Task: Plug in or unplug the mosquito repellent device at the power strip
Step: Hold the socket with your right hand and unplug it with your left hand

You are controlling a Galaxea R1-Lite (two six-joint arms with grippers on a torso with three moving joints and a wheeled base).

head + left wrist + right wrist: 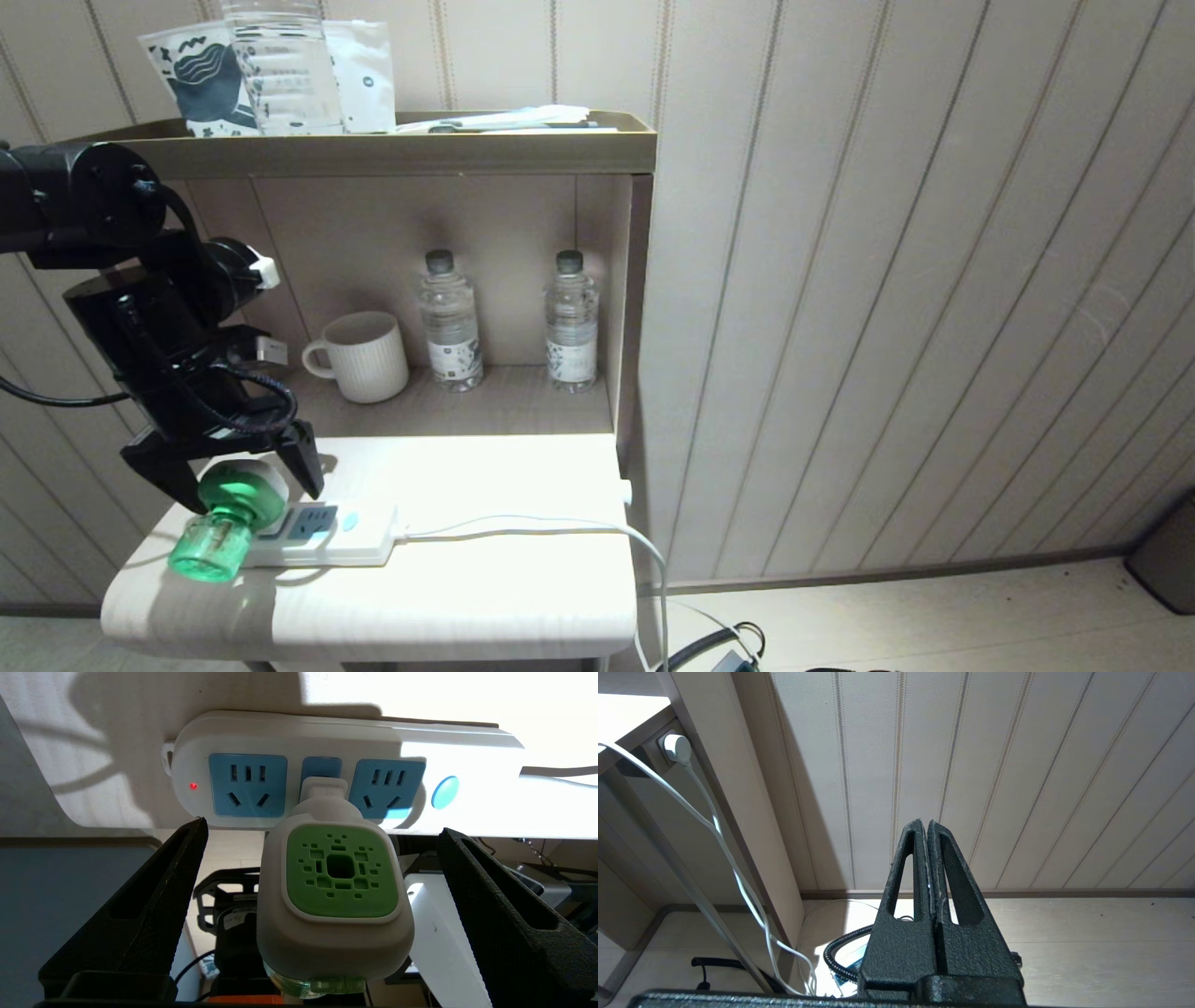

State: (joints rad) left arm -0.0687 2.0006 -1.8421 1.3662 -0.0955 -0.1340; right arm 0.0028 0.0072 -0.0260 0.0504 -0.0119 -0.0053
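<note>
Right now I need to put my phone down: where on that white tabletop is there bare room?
Bare patch: the white tabletop, right of and in front of the white power strip and its cord. Crowded: the left end, where the open left gripper straddles the green-and-white mosquito repellent device.

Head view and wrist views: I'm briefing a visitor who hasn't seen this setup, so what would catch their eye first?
The mosquito repellent device, bright green, sits plugged into the middle socket of the power strip at the white table's front left. The left gripper straddles it with fingers wide open, not touching. Behind, a white mug and two water bottles stand in the shelf niche.
</note>
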